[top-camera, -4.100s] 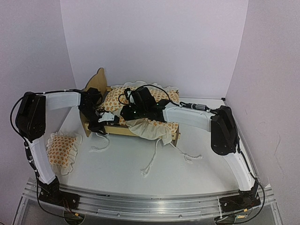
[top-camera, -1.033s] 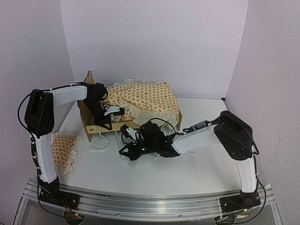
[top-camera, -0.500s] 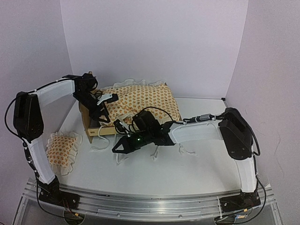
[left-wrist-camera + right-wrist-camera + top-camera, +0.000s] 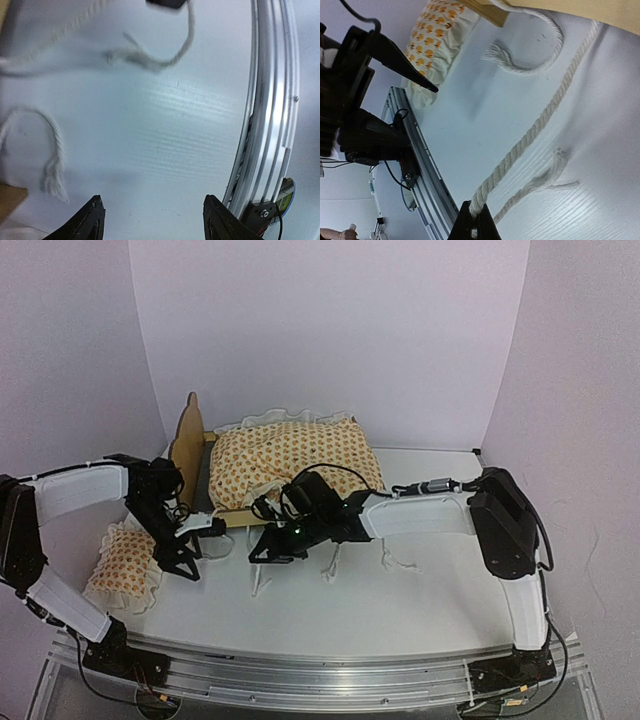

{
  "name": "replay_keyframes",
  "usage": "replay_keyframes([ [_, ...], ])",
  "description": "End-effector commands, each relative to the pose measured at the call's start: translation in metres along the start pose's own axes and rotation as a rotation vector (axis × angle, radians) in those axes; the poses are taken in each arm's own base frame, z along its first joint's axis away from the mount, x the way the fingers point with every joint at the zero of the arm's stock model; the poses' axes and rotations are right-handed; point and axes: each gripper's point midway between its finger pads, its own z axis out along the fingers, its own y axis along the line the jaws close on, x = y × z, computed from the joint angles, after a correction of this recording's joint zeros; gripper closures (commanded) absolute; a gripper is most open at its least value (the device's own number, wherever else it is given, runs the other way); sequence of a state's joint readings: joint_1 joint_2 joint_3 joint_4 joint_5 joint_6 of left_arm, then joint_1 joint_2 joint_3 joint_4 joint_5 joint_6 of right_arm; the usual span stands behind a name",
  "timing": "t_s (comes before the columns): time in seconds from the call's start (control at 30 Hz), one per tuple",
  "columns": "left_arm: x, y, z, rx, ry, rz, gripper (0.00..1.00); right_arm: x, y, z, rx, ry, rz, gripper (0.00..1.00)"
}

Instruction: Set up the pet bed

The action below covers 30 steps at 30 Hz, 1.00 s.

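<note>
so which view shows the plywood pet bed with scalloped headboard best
Top external: the pet bed shows its upright headboard and front rail, orange-patterned ruffled cushion on it. Right wrist catches only a strip of wooden edge at the top; left wrist a brown corner, possibly the frame.

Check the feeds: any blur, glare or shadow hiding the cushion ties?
Top external: even light, faint shadows, ties small but visible. Left wrist: cord along the top smeared out of focus, table grain sharp. Right wrist: tilted view, but the tie pinched in the right hand is crisp; no glare.
</note>
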State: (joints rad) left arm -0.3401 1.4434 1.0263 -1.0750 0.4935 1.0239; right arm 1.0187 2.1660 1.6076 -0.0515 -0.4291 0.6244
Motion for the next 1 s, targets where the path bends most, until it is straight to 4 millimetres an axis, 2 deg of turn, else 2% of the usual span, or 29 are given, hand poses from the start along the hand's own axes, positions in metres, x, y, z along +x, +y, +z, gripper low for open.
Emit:
replay_keyframes([
  [0.0,0.018,0.048,0.016,-0.236,0.089,0.067,0.32,0.011,-0.036,0.002,0.166,0.051,0.045,0.95],
  [0.07,0.02,0.062,0.023,-0.269,0.108,0.075,0.32,0.019,-0.048,0.002,0.204,0.068,0.045,0.87],
  [0.2,0.021,0.081,0.038,-0.28,0.126,0.077,0.31,0.03,-0.062,-0.003,0.261,0.084,0.035,0.63],
  [0.27,0.021,0.087,0.046,-0.281,0.126,0.092,0.31,0.033,-0.066,-0.008,0.283,0.081,0.024,0.59],
  [0.4,0.031,0.093,0.063,-0.249,0.181,0.078,0.38,0.035,-0.066,-0.023,0.314,0.063,-0.016,0.58],
  [0.47,0.035,0.097,0.069,-0.248,0.195,0.067,0.4,0.034,-0.06,-0.031,0.316,0.057,-0.082,0.58],
  [0.57,0.037,0.097,0.075,-0.231,0.198,0.055,0.44,0.037,-0.038,-0.035,0.292,0.064,-0.275,0.57],
  [0.6,0.039,0.096,0.077,-0.224,0.203,0.051,0.47,0.039,-0.03,-0.033,0.28,0.074,-0.346,0.57],
  [0.7,0.047,0.092,0.083,-0.208,0.224,0.04,0.66,0.05,-0.021,-0.022,0.265,0.106,-0.45,0.57],
  [0.83,0.055,0.085,0.087,-0.19,0.234,0.022,0.96,0.059,-0.029,-0.005,0.315,0.134,-0.554,0.57],
  [0.97,0.054,0.078,0.085,-0.184,0.218,0.009,1.0,0.062,-0.037,0.015,0.327,0.164,-0.644,0.54],
])
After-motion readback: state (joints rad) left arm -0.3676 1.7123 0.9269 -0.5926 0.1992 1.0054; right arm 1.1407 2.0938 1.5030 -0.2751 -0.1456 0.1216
